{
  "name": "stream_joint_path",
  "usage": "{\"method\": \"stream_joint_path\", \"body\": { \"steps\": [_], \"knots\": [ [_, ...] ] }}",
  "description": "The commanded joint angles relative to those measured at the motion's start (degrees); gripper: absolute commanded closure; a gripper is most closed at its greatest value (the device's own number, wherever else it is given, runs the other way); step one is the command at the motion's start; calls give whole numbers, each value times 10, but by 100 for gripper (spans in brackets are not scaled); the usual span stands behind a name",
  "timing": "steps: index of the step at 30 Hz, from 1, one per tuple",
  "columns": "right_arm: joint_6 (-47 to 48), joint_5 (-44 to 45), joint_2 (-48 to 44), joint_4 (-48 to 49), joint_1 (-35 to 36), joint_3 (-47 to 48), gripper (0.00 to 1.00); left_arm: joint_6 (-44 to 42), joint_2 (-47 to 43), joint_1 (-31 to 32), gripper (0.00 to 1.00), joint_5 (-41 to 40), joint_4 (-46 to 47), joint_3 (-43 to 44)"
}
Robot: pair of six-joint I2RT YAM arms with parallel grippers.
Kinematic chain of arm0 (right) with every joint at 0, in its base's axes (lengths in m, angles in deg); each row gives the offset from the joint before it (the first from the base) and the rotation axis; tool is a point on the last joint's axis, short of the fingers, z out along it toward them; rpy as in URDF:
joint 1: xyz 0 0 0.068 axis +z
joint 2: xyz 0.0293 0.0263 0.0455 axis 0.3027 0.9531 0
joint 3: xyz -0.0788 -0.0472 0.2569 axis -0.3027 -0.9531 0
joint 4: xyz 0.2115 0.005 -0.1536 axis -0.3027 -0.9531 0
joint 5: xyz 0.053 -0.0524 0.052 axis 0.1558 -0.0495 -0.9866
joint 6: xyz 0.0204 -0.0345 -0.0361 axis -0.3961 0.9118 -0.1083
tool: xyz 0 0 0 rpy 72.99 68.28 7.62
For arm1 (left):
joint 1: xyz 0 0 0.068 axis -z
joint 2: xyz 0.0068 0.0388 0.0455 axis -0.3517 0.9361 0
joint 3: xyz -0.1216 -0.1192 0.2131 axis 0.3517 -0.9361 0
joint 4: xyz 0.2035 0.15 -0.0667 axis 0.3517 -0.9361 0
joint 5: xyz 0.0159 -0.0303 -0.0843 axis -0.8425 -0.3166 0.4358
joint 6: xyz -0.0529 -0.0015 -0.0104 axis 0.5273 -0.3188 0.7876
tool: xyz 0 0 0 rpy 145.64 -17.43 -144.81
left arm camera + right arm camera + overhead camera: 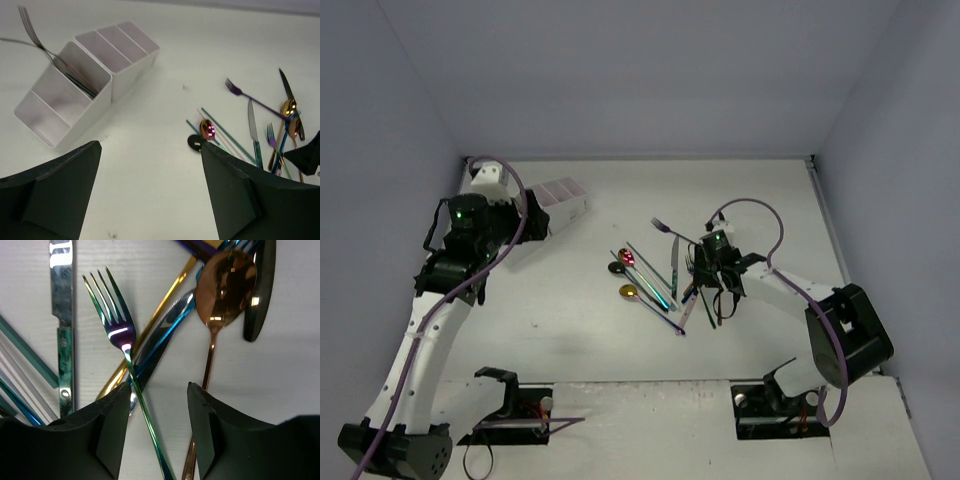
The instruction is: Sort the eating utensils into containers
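Currently right gripper (159, 390) sits low over the loose utensil pile (665, 275), toward 3 o'clock from the centre of the white table (590, 340). Jaws half-wide, straddling the handle of an iridescent rainbow metal fork (120, 332), gaps both sides. Copper-gold spoon (225, 280) at fork's 1 o'clock, teal-handled knife (62, 315) at 9. Left gripper (150, 147) spread wide, empty, near the white stepped caddy (95, 107) at table's 10 o'clock. Thin metal forks (60, 62) lean in one compartment.

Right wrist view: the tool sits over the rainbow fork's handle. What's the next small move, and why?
Probably close the right tool on the rainbow fork: its handle runs between the open jaws. The copper spoon has its handle lying close beside one jaw, so watch that it is not pinched too.
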Motion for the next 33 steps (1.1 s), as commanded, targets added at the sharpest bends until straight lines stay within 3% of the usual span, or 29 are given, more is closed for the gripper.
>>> {"method": "stream_joint_path", "body": {
  "steps": [1, 23, 33],
  "knots": [
    [-29, -15, -32, -20, 2, -25, 55, -17, -26, 7, 21, 20, -38, 9],
    [-44, -29, 24, -50, 65, -29, 62, -6, -41, 8, 21, 42, -50, -17],
    [-28, -30, 44, -50, 66, -12, 92, 2, -29, 18, 21, 51, -48, -14]
  ]
}}
